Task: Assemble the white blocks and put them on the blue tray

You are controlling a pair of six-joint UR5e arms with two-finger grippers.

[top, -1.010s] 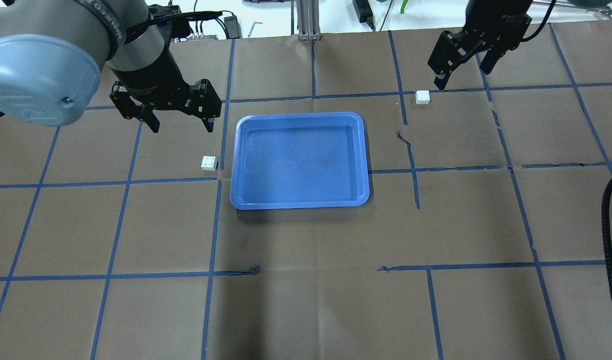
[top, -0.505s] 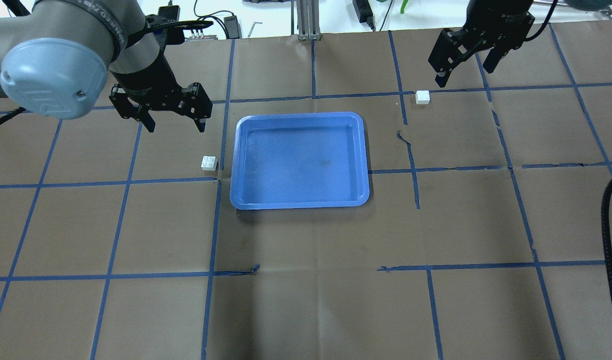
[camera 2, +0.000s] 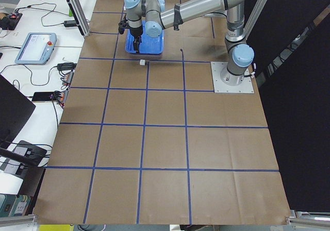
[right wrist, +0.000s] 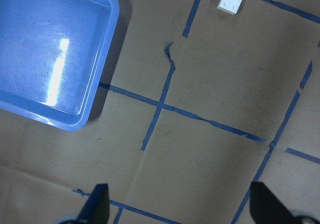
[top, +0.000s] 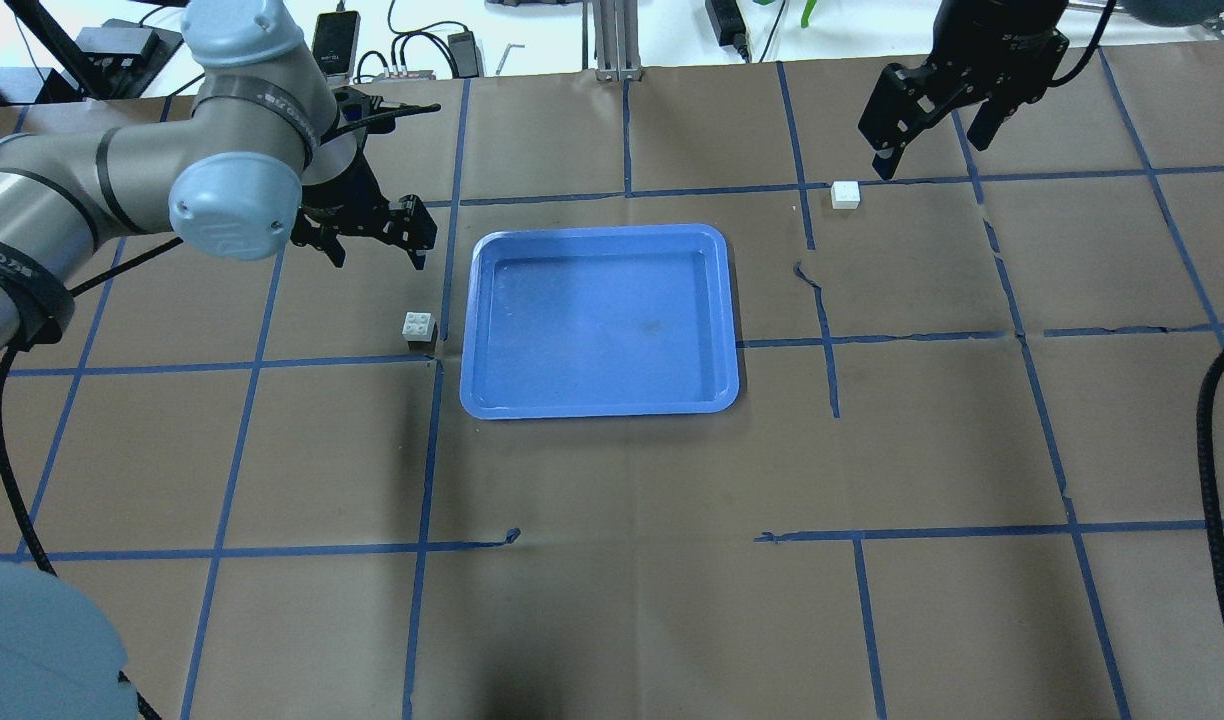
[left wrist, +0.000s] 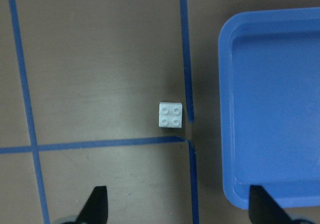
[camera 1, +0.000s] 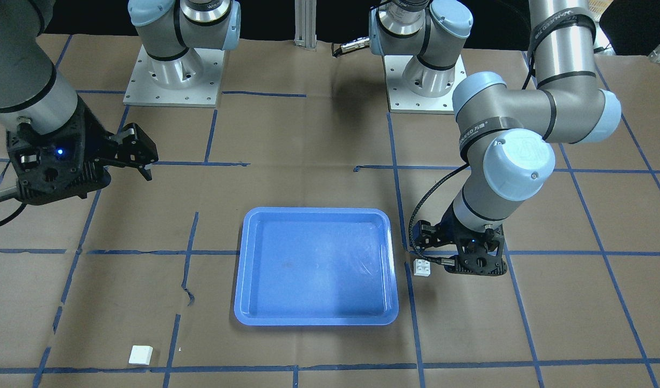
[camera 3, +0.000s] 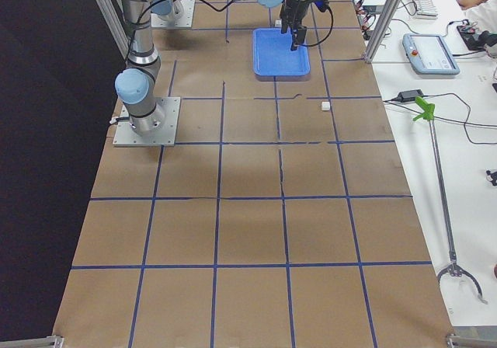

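Observation:
The blue tray (top: 600, 320) lies mid-table, with nothing in it; it also shows in the front view (camera 1: 316, 269). One white block (top: 419, 326) sits studs-up just off the tray's left rim, seen in the left wrist view (left wrist: 171, 115) and the front view (camera 1: 422, 268). My left gripper (top: 375, 255) is open and empty, low above the table just beyond that block. The other white block (top: 845, 194) lies at the far right, seen in the right wrist view (right wrist: 231, 0). My right gripper (top: 927, 150) is open and empty, raised beside it.
Brown paper with a blue tape grid (top: 432, 450) covers the table. A black cable (top: 1217, 450) hangs along the right edge. Cables and a phone (top: 334, 38) lie past the far edge. Both arm bases (camera 1: 171, 81) stand at the robot's side.
My left arm has swung and lowered; its open gripper now sits closer to the table, slightly nearer the tray and the left block. The right gripper and both blocks have stayed put.

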